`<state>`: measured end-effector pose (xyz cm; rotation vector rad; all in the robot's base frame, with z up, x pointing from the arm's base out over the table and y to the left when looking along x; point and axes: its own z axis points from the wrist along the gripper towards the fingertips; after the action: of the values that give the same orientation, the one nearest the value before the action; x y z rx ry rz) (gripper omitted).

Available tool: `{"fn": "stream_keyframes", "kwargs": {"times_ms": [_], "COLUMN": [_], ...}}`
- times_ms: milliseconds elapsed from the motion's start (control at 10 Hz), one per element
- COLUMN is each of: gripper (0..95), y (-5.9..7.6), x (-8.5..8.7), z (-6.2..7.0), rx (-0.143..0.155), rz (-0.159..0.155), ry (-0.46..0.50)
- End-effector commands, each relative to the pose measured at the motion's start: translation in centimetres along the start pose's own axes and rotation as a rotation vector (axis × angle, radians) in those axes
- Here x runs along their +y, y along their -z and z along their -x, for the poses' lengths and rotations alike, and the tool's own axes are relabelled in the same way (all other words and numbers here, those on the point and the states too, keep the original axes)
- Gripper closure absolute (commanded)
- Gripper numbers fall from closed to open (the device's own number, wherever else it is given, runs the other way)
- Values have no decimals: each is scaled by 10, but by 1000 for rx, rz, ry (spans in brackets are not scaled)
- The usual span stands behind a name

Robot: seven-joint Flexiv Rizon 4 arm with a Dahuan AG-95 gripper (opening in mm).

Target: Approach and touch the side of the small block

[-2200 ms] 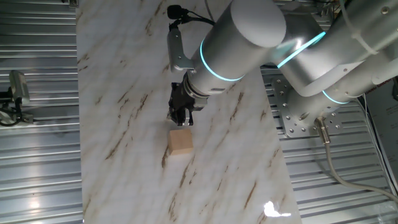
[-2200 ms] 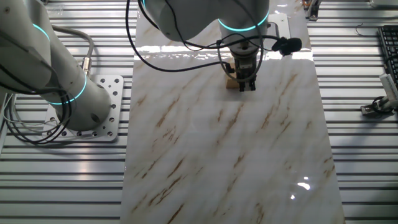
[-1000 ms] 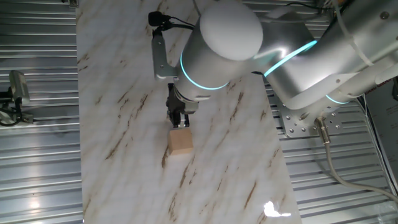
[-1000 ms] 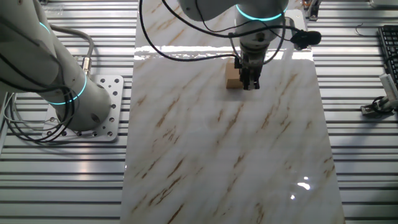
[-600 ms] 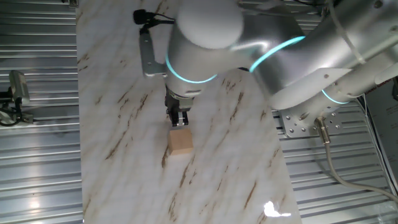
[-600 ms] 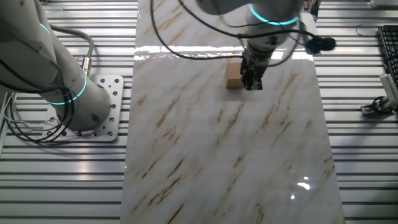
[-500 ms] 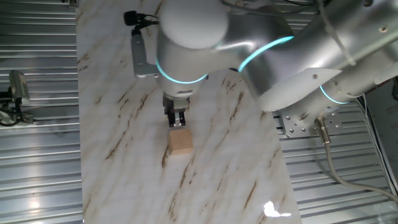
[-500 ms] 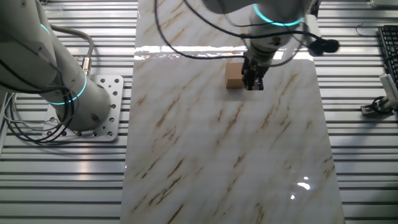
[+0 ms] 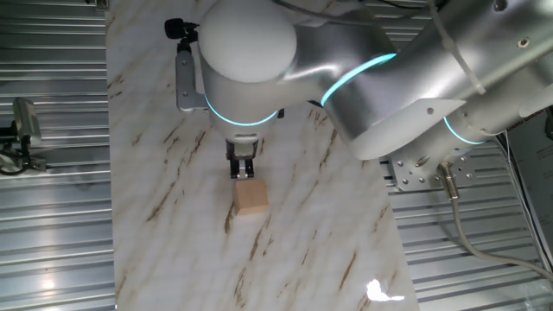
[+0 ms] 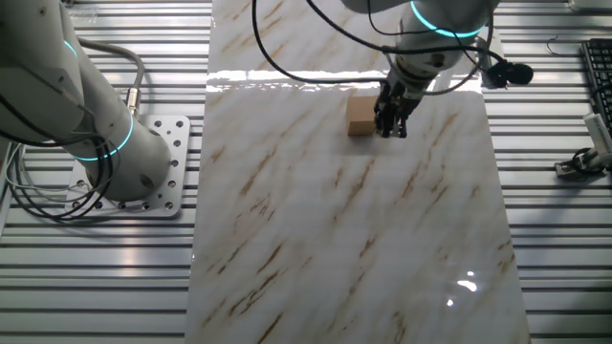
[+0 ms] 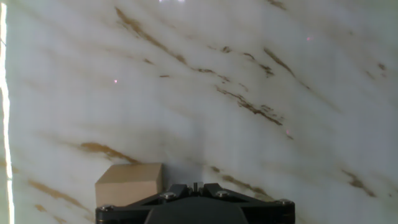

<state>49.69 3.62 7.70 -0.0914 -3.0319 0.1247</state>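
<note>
The small block (image 9: 251, 198) is a plain light tan wooden cube on the white marble-patterned tabletop (image 9: 173, 216). It also shows in the other fixed view (image 10: 360, 114) and at the lower left of the hand view (image 11: 129, 183). My gripper (image 9: 243, 171) is shut and empty, its tips higher than the block, near its far side. In the other fixed view the gripper (image 10: 387, 129) sits just right of the block. In the hand view the gripper (image 11: 195, 185) has its jaws together, with the block just to their left.
The marble board sits on a ribbed metal table. The arm's base plate (image 9: 415, 164) stands at the board's side, with a cable. A small clamp-like device (image 9: 22, 130) lies off the board at the left. A keyboard edge (image 10: 598, 86) shows at the right.
The wrist has rotated, swinging the hand camera round to the left in the one fixed view. The gripper tips stayed near the block. The block has not moved.
</note>
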Motion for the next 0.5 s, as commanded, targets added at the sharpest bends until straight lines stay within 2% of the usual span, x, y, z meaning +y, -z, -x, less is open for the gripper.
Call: {"fn": "stream_keyframes", "kwargs": {"times_ms": [100, 500], "gripper": [950, 950], "y": [0, -9], "x": [-1, -1], "z": [-1, 1], "rx": [-46, -72], "rz": [7, 14], "ry": [40, 50]}}
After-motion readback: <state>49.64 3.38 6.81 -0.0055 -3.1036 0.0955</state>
